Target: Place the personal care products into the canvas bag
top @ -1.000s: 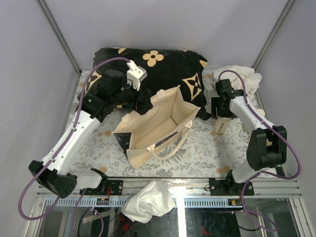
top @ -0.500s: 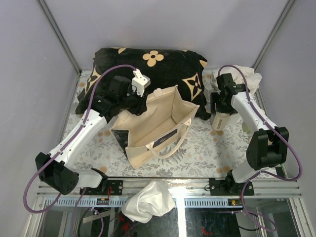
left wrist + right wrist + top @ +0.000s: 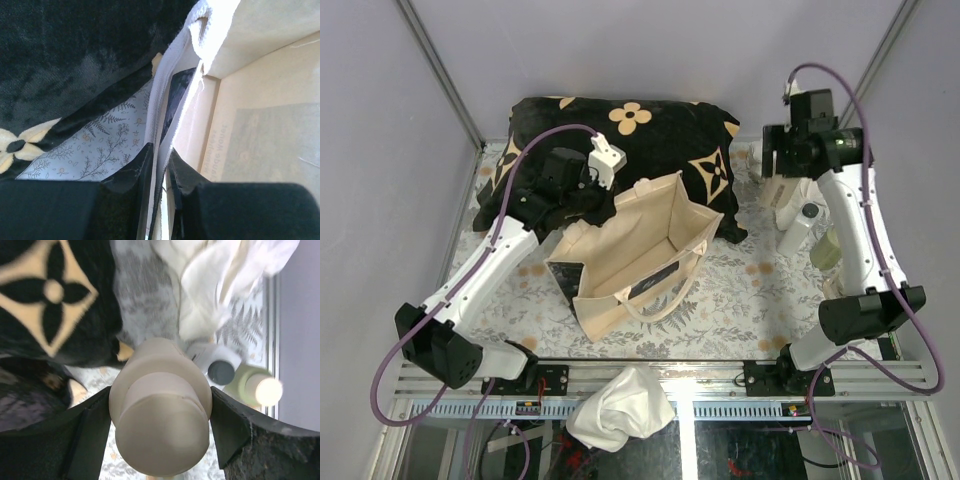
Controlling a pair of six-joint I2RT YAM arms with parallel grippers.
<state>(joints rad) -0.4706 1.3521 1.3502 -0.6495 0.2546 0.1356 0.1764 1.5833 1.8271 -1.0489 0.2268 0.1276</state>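
Observation:
The canvas bag stands open in the middle of the table, with nothing showing inside it. My left gripper is at its rear left rim. In the left wrist view my left gripper is shut on the fabric edge of the canvas bag. My right gripper hangs high at the back right, shut on a cream bottle with a beige cap. On the table below it stand a white bottle with a dark cap and a yellow-green bottle.
A black cushion with tan flowers lies behind the bag. A white cloth is crumpled at the back right corner. Another white cloth hangs over the front rail. Grey walls close in both sides.
My left gripper has shut on the bag's rear left rim. My right arm has lifted the cream bottle off the table, up and toward the back.

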